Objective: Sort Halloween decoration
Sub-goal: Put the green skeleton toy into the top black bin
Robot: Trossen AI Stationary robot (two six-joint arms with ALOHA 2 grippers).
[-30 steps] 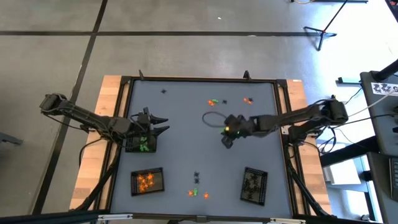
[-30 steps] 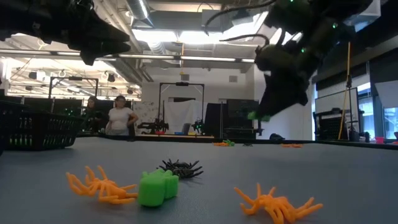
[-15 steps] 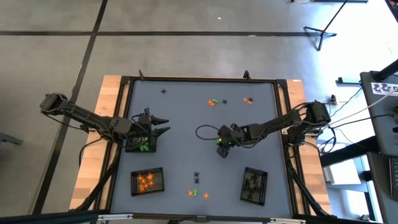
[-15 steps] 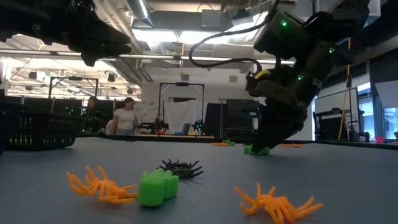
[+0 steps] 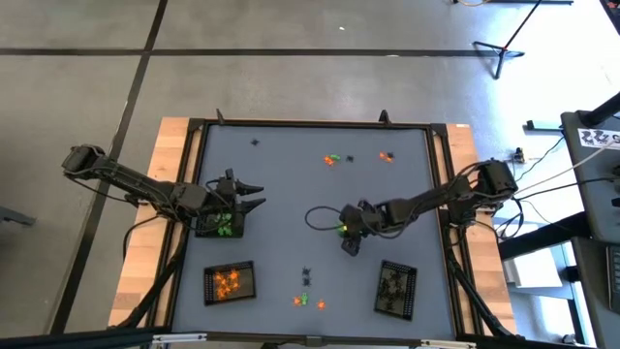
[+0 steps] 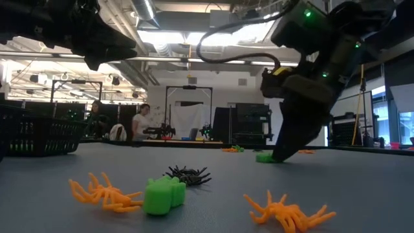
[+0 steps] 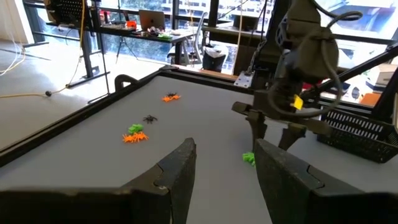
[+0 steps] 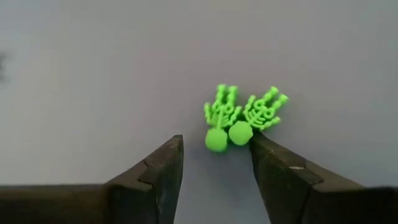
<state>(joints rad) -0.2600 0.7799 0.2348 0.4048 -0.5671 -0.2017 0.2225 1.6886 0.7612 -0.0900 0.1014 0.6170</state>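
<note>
On the grey table [image 5: 281, 174], the left gripper [image 5: 250, 194] waits at nine o'clock, fingers spread, above the black mesh tray [image 5: 221, 225] holding green pieces. Near centre, the right gripper [image 8: 214, 163] stands spread just over two bright green plastic skeleton trinkets [image 8: 239, 118]. Judged step: setting them down; next, back away.

Bright ceiling glare, backlit dark arms

Three black mesh trays [image 5: 230, 282], two arms, roughly ten tiny trinkets [image 5: 332, 159] loose on the table.
</note>
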